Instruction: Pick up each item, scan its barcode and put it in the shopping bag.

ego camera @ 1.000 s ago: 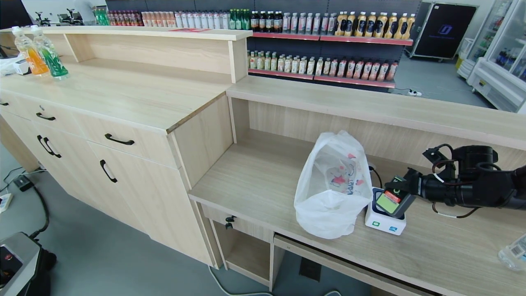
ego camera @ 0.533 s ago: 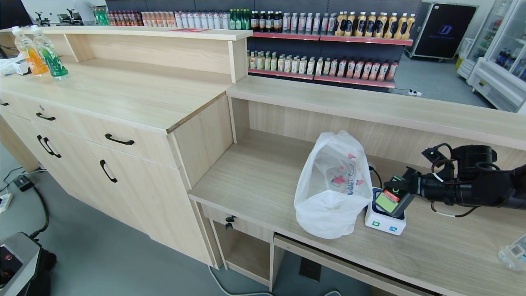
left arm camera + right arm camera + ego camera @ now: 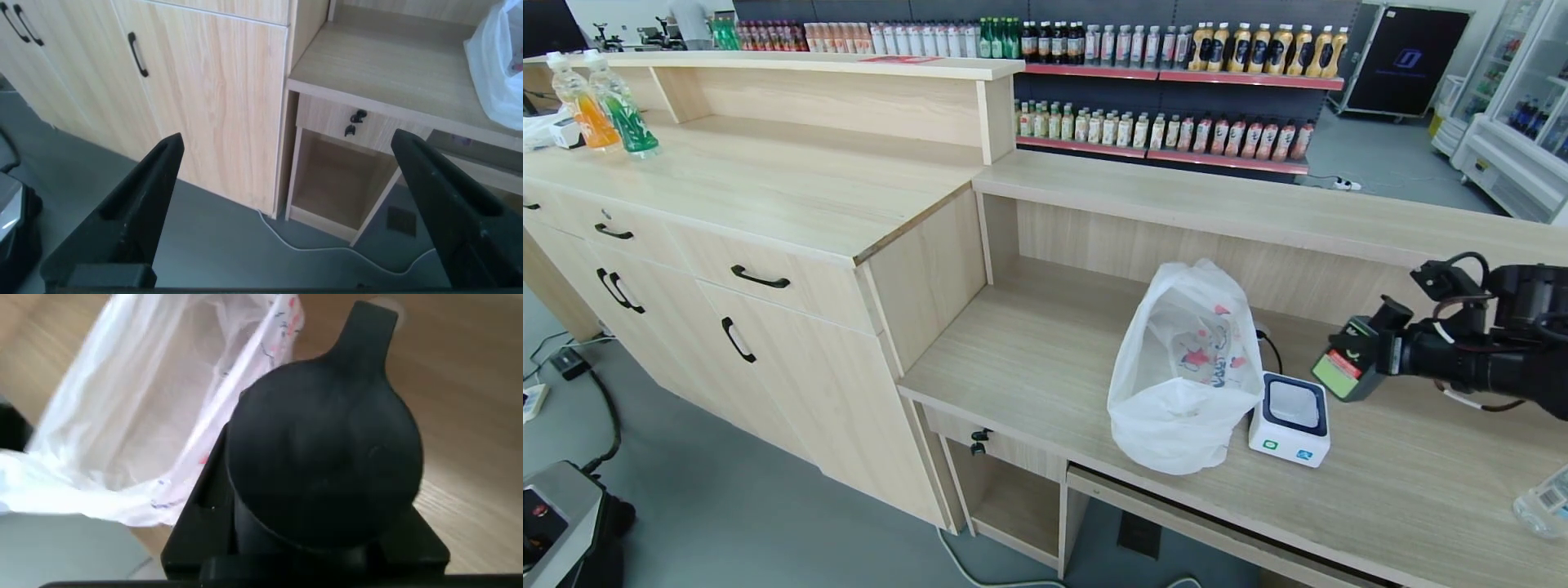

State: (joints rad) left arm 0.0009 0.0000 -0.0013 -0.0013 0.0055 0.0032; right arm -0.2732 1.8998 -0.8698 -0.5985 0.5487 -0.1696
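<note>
A white plastic shopping bag [image 3: 1184, 376] stands open on the lower wooden counter [image 3: 1045, 351], and it also shows in the right wrist view [image 3: 155, 433]. A small white scanner [image 3: 1290, 418] with a grey top sits just right of the bag. My right gripper [image 3: 1374, 361] is shut on a small dark item [image 3: 1343, 371] with a green and red label. It holds the item above the counter, up and to the right of the scanner. My left gripper [image 3: 286, 204] hangs open over the floor in front of the cabinet, with nothing between its fingers.
A clear plastic bottle [image 3: 1543, 500] lies at the counter's right edge. A raised ledge [image 3: 1258, 212] runs behind the bag. Two drink bottles [image 3: 605, 102] stand on the higher counter at far left. Cabinet doors and an open cubby [image 3: 343, 180] sit below the counter.
My right gripper lifted the item off the scanner's top and drew it back to the right and upward. The scanner's grey top now shows. The bag stayed put.
</note>
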